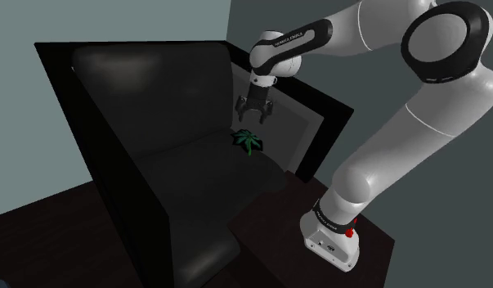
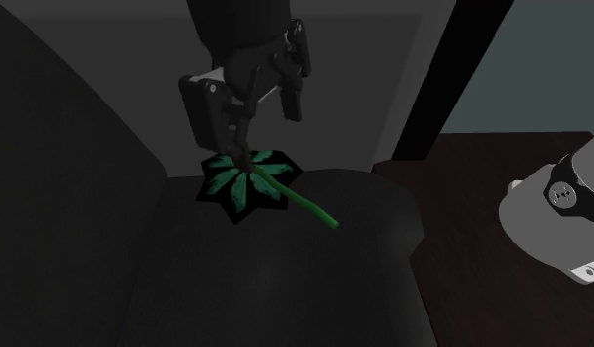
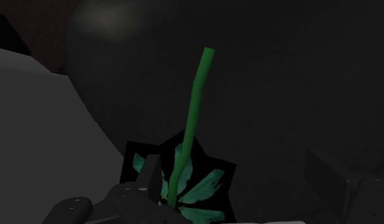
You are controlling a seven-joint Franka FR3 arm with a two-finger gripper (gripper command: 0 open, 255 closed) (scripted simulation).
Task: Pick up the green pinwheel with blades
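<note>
A green pinwheel [image 1: 249, 141] with leaf-like blades on a black backing lies on the dark seat of an armchair [image 1: 179, 176], close to the backrest. Its green stick [image 2: 309, 207] points away from the head [image 2: 247, 182] across the cushion. My black gripper [image 1: 257, 110] hangs just above the head, open, holding nothing. In the second exterior view the gripper [image 2: 247, 118] is directly over the blades. In the wrist view the pinwheel [image 3: 184, 181] lies nearer one finger [image 3: 130, 197] than the other [image 3: 337, 184], and the stick [image 3: 195, 102] runs away from the gripper.
The armchair's tall backrest [image 1: 146, 82] and two raised arms [image 1: 122, 172] [image 1: 326, 110] close in the seat on three sides. My white base [image 1: 334, 237] stands on a dark stand beside the chair. A grey-blue wall [image 1: 318, 8] rises behind.
</note>
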